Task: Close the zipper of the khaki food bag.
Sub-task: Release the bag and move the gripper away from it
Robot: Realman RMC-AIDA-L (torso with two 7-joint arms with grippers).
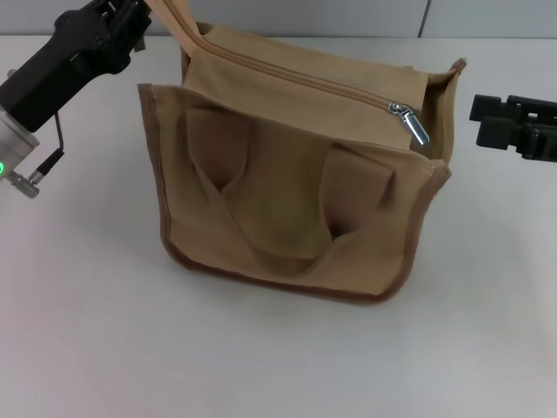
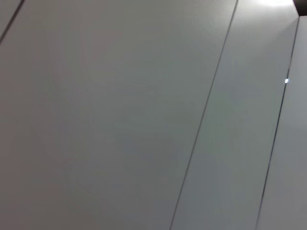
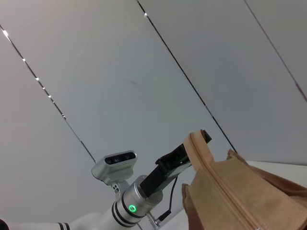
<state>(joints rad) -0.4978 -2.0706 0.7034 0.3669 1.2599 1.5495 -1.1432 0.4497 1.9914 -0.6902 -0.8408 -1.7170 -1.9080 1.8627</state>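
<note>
The khaki food bag point(image 1: 287, 209) stands in the middle of the white table, its two strap handles hanging down its front. The zipper point(image 1: 296, 77) runs along the top, and its silver slider point(image 1: 409, 122) with the pull tab lies at the bag's right end. My left gripper point(image 1: 144, 13) is at the bag's far left corner, starting to open behind the khaki strip at the zipper's end point(image 3: 196, 143), which stands raised. My right gripper point(image 1: 477, 120) hovers open just right of the bag, apart from the slider and holding nothing. The left wrist view shows none of these.
White table point(image 1: 104, 331) surrounds the bag on all sides. Grey wall panels point(image 2: 144, 115) with dark seams fill the left wrist view and stand behind the table. My left arm point(image 3: 144, 191) with its green light shows in the right wrist view.
</note>
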